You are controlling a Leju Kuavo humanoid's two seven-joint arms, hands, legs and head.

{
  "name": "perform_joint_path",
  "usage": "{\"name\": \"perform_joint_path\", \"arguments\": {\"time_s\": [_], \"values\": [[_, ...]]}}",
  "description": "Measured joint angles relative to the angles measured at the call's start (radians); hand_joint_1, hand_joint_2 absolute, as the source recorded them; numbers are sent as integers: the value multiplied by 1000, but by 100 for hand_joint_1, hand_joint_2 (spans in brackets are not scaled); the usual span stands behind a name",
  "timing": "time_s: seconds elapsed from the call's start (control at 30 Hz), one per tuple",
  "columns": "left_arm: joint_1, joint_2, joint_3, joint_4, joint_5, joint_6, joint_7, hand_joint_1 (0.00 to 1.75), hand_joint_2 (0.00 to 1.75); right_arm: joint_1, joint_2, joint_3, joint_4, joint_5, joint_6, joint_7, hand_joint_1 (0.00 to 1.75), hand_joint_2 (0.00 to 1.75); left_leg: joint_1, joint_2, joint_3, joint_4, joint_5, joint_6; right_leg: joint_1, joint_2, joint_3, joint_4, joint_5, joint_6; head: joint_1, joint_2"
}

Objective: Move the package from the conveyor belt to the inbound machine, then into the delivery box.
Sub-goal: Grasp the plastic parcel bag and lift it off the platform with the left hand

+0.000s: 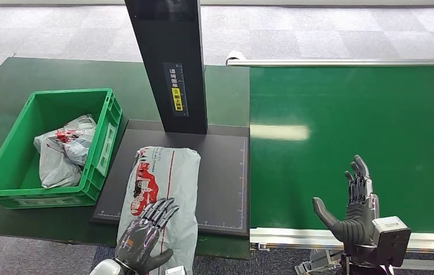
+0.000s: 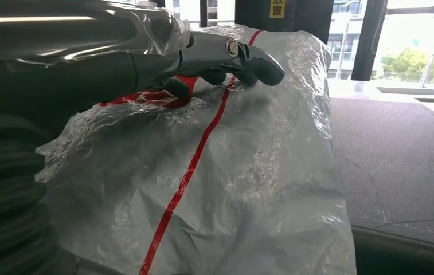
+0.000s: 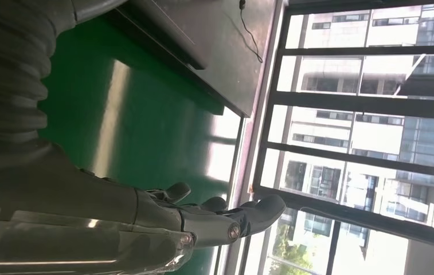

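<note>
The package [image 1: 165, 192], a grey plastic mailer with red print and a red stripe, lies lengthwise on the black plate of the inbound machine [image 1: 226, 183], low and left of centre in the head view, its near end hanging over the plate's front edge. The left hand [image 1: 144, 238] rests flat on that near end, fingers stretched forward and slightly apart over the plastic (the left wrist view shows the fingertips [image 2: 260, 66] pressing on the crinkled film beside the red stripe); it lies on top of the bag rather than closing around it.

The machine's dark upright column [image 1: 168, 63], with a yellow-and-white label, rises from the back of the plate at upper centre. To the left of the plate, just beside it, stands the green delivery box [image 1: 102, 149] on a dark green table [image 1: 8, 80], with other grey mailers [image 1: 65, 152] crumpled inside.

The green conveyor belt [image 1: 352, 114] takes up the right half of the frame. Over its near edge at lower right the right hand [image 1: 352, 209] is raised, fingers straight and spread, thumb out, holding nothing.
</note>
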Motion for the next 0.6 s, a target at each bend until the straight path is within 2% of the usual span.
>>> {"name": "perform_joint_path", "arguments": {"time_s": [0.2,0.33,0.6], "values": [[-7,0,-3,26,-13,11,12,2,175,0,2,0,-2,0,0,0,0,175,0,0,0,0,0,0,0,0,0,0,0,0,0,0],[-10,0,-3,33,-12,10,14,175,175,0,4,0,-2,0,0,0,0,175,0,0,0,0,0,0,0,0,0,0,0,0,0,0],[-12,0,-3,29,81,-16,-19,175,175,-8,9,0,-2,1,1,2,0,175,0,0,0,0,0,0,0,0,1,0,0,0,0,0]]}}
